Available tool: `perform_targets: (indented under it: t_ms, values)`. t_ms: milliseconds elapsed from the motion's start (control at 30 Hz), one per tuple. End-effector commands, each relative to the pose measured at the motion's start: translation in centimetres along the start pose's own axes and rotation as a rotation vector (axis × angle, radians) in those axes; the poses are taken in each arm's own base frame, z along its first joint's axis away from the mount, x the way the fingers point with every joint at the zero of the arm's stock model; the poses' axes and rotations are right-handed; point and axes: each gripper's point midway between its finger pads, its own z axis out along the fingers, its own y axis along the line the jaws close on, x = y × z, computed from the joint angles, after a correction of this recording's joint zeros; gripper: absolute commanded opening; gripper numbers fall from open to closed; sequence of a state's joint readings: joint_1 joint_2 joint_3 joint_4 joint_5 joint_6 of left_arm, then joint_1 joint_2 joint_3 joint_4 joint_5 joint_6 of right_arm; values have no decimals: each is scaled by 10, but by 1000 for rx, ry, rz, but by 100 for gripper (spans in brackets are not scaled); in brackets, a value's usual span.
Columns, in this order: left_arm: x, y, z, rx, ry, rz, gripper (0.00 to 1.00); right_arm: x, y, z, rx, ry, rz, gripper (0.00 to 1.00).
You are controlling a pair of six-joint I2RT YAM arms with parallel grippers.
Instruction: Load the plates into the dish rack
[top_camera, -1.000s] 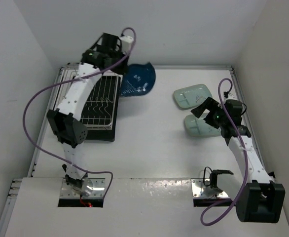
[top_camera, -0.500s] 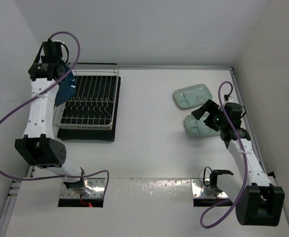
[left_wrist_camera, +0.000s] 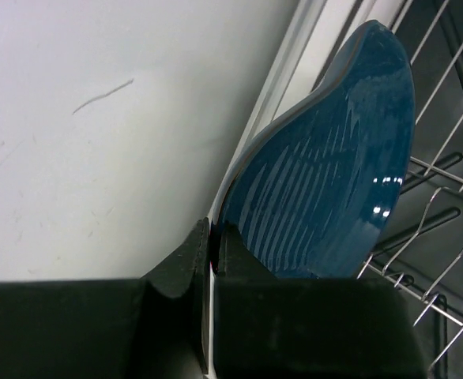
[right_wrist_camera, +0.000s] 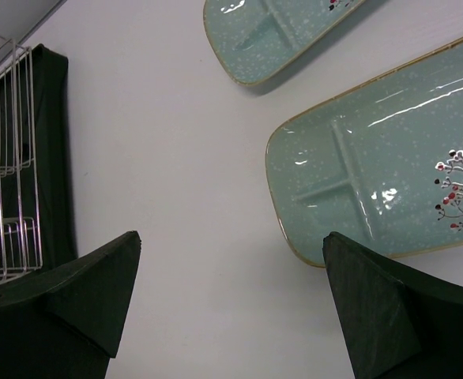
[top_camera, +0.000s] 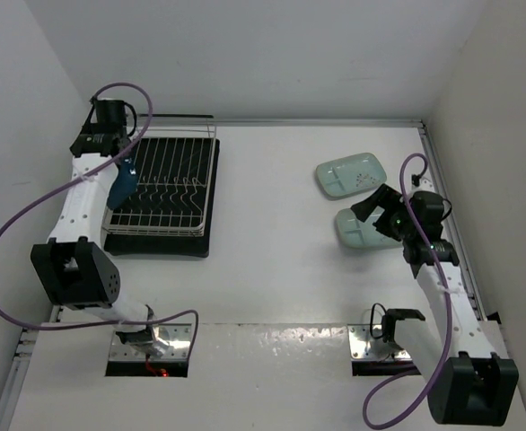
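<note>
**Inspector:** Left side first. Condition of the pincer?

**Operator:** My left pincer [left_wrist_camera: 213, 245] is clenched on the rim of the dark blue leaf-shaped plate [left_wrist_camera: 326, 181]. I hold it on edge, over the left side of the dish rack [top_camera: 169, 184] and close to the wall [left_wrist_camera: 97, 118]. I cannot tell whether its lower edge touches a wire.

**Inspector:** Right side?

**Operator:** My right pincer [right_wrist_camera: 231, 241] is released, jaws wide, grasping nothing. It hovers over the table [right_wrist_camera: 176, 158] at the end of the nearer mint-green divided plate [right_wrist_camera: 389, 181]. The farther mint-green divided plate [right_wrist_camera: 271, 31] lies flat just beyond it, with a strip of table between the two. Both are well apart from the rack.

**Inspector:** Step in hand?

**Operator:** In my judgement, the first plate is being racked. None is seated yet, and two wait.

**Inspector:** Requirements for the next move?

**Operator:** Lower the blue plate, upright, into a slot between the prongs [left_wrist_camera: 437, 209], then release. The right pincer must catch a low rim on a flat plate. The plate may slide before the jaws bite.
</note>
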State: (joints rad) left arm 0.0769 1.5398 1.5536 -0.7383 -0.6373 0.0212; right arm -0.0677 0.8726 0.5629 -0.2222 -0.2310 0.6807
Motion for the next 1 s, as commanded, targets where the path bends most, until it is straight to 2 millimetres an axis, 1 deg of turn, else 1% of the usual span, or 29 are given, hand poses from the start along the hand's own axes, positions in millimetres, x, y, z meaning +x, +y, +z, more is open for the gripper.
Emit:
perform_targets:
  t_ms: [0,33,67,100,133,167,200,233,267,333,367,400,467,500,533,567,600,633,667,700,733,800,833,867,900,933,967]
  values:
    - [-35,41,-34,-165,-175,-240,0,-5,1,-2,3,-25,-25,96]
    - [-33,34,-33,-154,-171,-238,0,-4,2,-3,-1,-22,-25,96]
    - [-25,25,-34,-127,-165,-226,0,-5,3,-3,-3,-23,-24,96]
    - [-23,21,-36,-118,-172,-240,0,-4,3,-3,-3,-20,-17,96]
    - [-20,23,-40,-117,-177,-258,0,-4,3,-4,-4,-19,-15,96]
    - [-14,14,-39,-103,-168,-249,0,-3,4,-4,-7,-20,-9,96]
    - [-14,10,-44,-89,-178,-255,0,-2,4,-6,-9,-24,-4,96]
    - [-11,9,-42,-89,-171,-248,0,0,2,-5,-7,-21,2,96]
    - [-15,5,-49,-91,-196,-261,0,0,3,-6,-9,-21,2,96]
    - [-8,3,-48,-124,-199,-236,0,2,2,-9,-9,-26,-1,96]
    - [-12,4,-50,-142,-228,-230,0,3,1,-11,-5,-25,-2,96]
    - [-3,3,-50,-171,-227,-208,0,2,2,-13,-4,-31,-6,96]
    - [1,2,-50,-191,-242,-191,0,2,1,-16,0,-35,-12,96]
    - [8,-4,-47,-205,-242,-173,0,1,2,-18,-3,-44,-19,96]
    - [11,-2,-46,-219,-244,-165,0,0,1,-20,1,-51,-24,96]
    - [13,-6,-48,-209,-255,-158,0,1,0,-21,8,-47,-24,96]
    - [20,-10,-47,-217,-259,-155,0,-1,2,-24,5,-60,-33,96]
    - [24,-12,-44,-218,-254,-149,0,1,-2,-24,20,-54,-35,96]
    - [26,-15,-46,-209,-261,-148,0,1,-2,-25,18,-57,-44,96]
    - [28,-17,-43,-209,-266,-155,0,1,-3,-26,23,-57,-41,96]
    - [36,-23,-42,-202,-264,-133,0,2,-3,-28,24,-63,-41,96]
    - [43,-26,-39,-189,-260,-124,0,1,-3,-29,24,-66,-46,96]
    - [49,-33,-33,-159,-251,-120,0,2,-3,-30,23,-65,-46,96]
    - [54,-37,-30,-139,-244,-107,0,2,-3,-30,20,-66,-45,96]
    - [57,-39,-26,-128,-240,-121,0,2,-3,-30,22,-67,-45,96]
    - [58,-45,-22,-91,-242,-133,0,4,-3,-30,20,-64,-46,96]
    - [64,-46,-18,-84,-229,-126,0,5,-4,-29,19,-62,-42,96]
